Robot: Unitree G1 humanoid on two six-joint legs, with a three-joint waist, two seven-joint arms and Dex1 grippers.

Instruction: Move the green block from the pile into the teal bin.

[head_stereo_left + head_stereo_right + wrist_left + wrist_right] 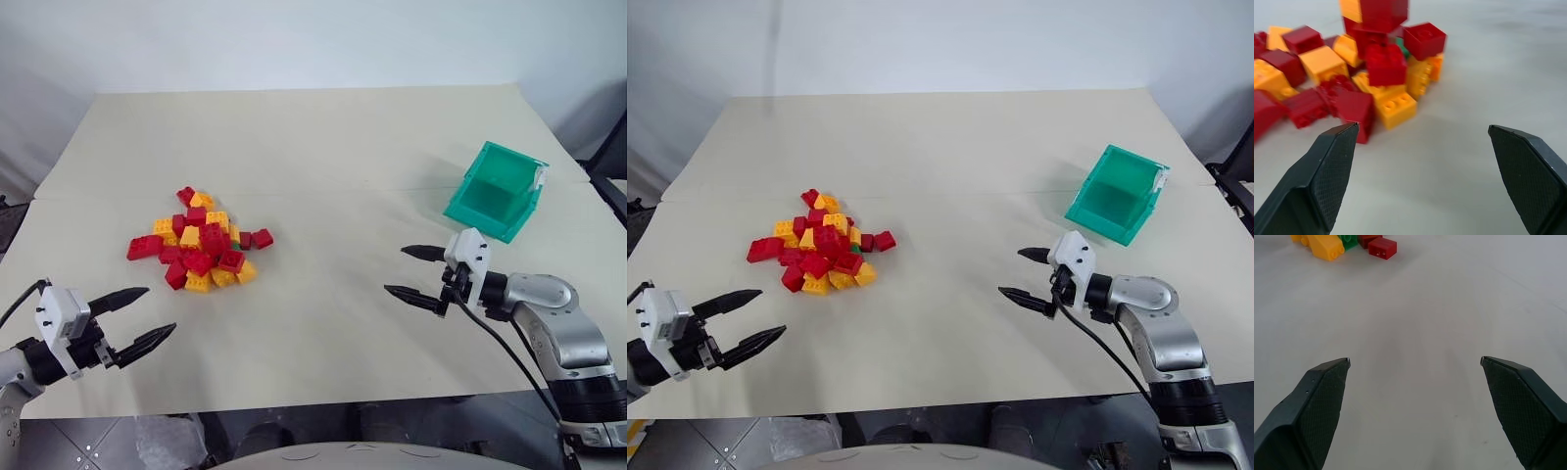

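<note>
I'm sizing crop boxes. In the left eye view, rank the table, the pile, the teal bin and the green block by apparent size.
1. table
2. pile
3. teal bin, somewhat smaller than the pile
4. green block, mostly buried, so only a sliver shows

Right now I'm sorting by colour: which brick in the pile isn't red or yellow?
The green block, half buried on the pile's bin-facing edge.

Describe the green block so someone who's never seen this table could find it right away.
On the pale table, find the pile of small studded bricks left of centre, well away from the teal bin on the right. The green block sits mostly buried on the pile's bin-facing side, beside a yellow brick. It is the only green piece among red and yellow-orange ones.
</note>
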